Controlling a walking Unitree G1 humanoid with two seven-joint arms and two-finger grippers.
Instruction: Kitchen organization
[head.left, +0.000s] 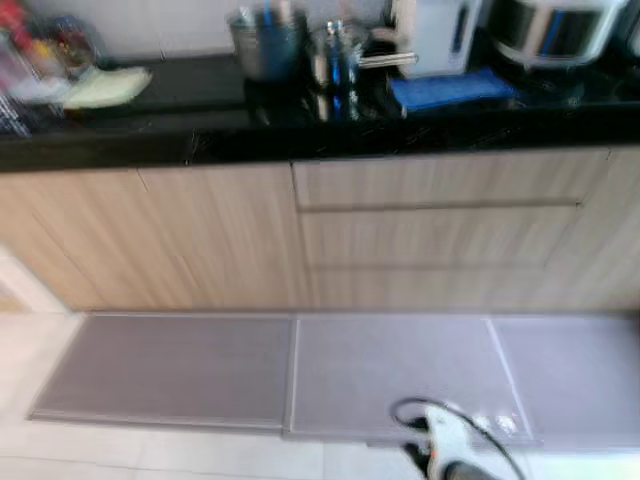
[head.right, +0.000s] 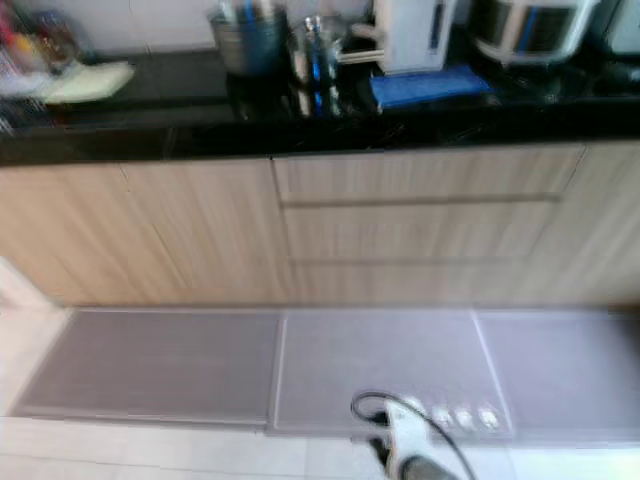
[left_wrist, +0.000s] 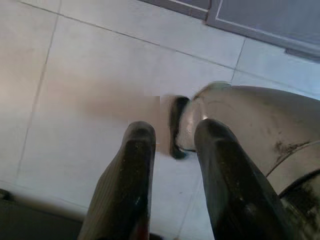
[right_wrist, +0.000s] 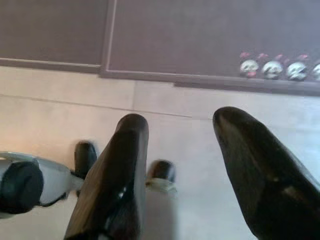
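We observe a black countertop running across the top of the head views, above light wood-grain cabinets with drawer fronts to the right. The views are blurred. On the counter stand a steel pot holding utensils, a shiny metal container just beside it, a white appliance, a blue cloth lying before that appliance, and a rice cooker at the far right. A pale yellow cloth lies at the left end, near a dish rack with mixed items we cannot identify.

Grey floor mats lie edge to edge along the cabinet base on pale tiles. A small cartoon print marks the near edge of the middle mat.

The left gripper hangs over the tiles beside the robot's own right arm; its fingers stand apart with nothing between them. The right gripper likewise hangs above the tiles near the mat edge, fingers spread and holding nothing. Both grippers are well apart from the countertop items.
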